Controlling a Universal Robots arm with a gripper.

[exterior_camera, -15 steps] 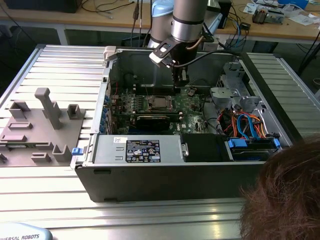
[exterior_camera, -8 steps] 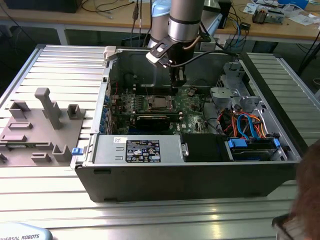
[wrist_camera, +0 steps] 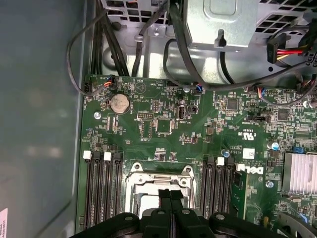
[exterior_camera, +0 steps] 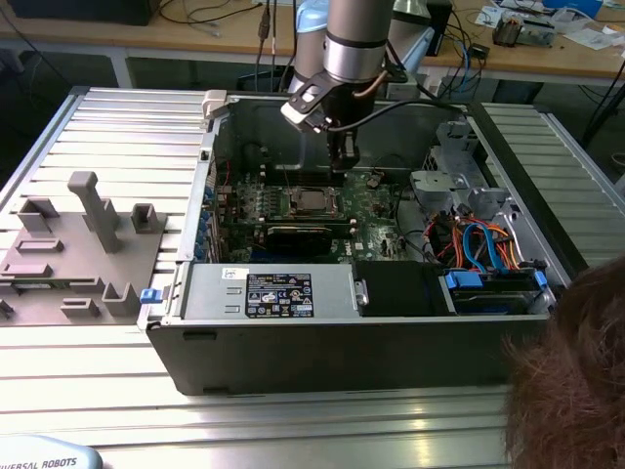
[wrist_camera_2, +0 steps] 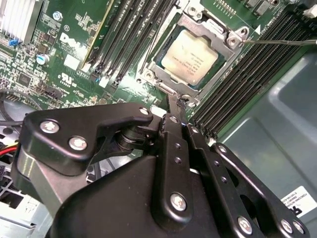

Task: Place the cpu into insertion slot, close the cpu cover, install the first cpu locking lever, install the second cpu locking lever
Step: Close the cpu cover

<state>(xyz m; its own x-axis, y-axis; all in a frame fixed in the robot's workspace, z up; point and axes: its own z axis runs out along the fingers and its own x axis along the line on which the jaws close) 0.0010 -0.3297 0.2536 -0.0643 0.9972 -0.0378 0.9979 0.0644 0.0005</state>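
**Closed gripper hanging at the edge of the chip socket**

The arm (exterior_camera: 352, 39) is reaching down through the open side of the computer case (exterior_camera: 293, 357), which is lying on a slatted metal table (exterior_camera: 293, 430). The case walls are boxing it in all round. The far wall is rising just behind the arm, and a tangle of blue and orange cables (exterior_camera: 479, 239) is crowding the exterior view's right. Above the green board (wrist_camera: 148, 104) the room is staying free.

The gripper (wrist_camera_2: 176, 101) is showing its two fingers pressed flat together with no gap, and nothing is visible between them. The cpu (wrist_camera_2: 190, 57) is sitting in its socket. The cpu cover (wrist_camera_2: 213, 27) is lying down around it, so the metal top is showing through the window. The fingertips are hovering just beside one corner of that frame; I cannot tell whether they are touching it.

Black memory slots (wrist_camera: 101, 188) are flanking the socket closely on both sides. A thin metal rod (wrist_camera_2: 280, 42) is running from another socket corner out across the slots.

A grey moulded tray (exterior_camera: 78, 249) is resting well apart on the exterior view's left.
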